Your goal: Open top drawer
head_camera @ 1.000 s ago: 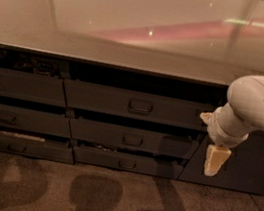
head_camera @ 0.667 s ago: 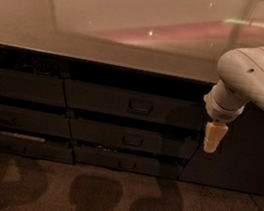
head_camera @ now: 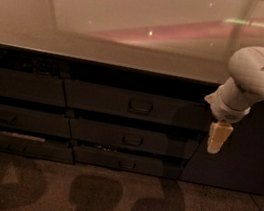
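The top drawer (head_camera: 122, 102) is the wide dark grey front in the upper row under the counter, with a small loop handle (head_camera: 140, 106) at its centre. Its front lines up with the neighbouring fronts. My gripper (head_camera: 216, 138) hangs pointing down from the white arm (head_camera: 259, 74) at the right. It sits just past the drawer's right end, at about the height of the gap below it and well to the right of the handle. It holds nothing that I can see.
A narrower drawer (head_camera: 19, 85) lies to the left in the same row. Lower drawer fronts (head_camera: 131, 139) stack beneath, the bottom left one (head_camera: 19, 139) slightly ajar. A pale countertop (head_camera: 106, 47) overhangs above. A dark cabinet panel (head_camera: 243, 163) stands at the right, with speckled floor (head_camera: 115, 201) in front.
The gripper has shifted slightly, staying beside the top drawer's lower edge. The drawers have not moved.
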### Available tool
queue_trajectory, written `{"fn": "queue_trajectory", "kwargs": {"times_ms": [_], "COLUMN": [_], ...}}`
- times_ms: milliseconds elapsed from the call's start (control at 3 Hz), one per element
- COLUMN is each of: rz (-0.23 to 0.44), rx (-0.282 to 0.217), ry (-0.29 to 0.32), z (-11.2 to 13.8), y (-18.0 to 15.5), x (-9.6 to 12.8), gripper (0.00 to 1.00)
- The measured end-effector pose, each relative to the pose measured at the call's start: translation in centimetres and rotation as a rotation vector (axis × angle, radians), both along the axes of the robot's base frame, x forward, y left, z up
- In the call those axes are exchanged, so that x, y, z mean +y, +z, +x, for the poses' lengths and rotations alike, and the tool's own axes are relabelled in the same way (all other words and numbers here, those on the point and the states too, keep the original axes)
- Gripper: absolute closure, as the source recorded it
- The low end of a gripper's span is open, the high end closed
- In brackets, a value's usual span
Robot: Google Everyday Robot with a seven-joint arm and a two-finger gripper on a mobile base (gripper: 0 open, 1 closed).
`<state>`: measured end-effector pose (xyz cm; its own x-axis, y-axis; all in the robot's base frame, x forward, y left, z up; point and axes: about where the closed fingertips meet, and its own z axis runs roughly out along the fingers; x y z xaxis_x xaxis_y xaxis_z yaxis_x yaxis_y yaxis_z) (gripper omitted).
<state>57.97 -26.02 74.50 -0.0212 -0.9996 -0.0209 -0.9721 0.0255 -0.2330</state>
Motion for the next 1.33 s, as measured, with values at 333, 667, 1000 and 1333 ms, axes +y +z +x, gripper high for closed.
{"fn": "queue_trajectory", "kwargs": {"times_ms": [333,667,1000,1333], "rz": [0.100,0.101,0.101,0.052], "rx": [0.025,0.021,0.021,-0.010], "ry": [0.087,0.125,0.125,0.113], "z": [-0.40,-0.29,-0.28,0.17], "y": [0.57,0.70,0.70,0.61], "x": [-0.51,-0.25,-0.25,-0.23], "gripper": [0.00,0.00,0.00,0.00]}}
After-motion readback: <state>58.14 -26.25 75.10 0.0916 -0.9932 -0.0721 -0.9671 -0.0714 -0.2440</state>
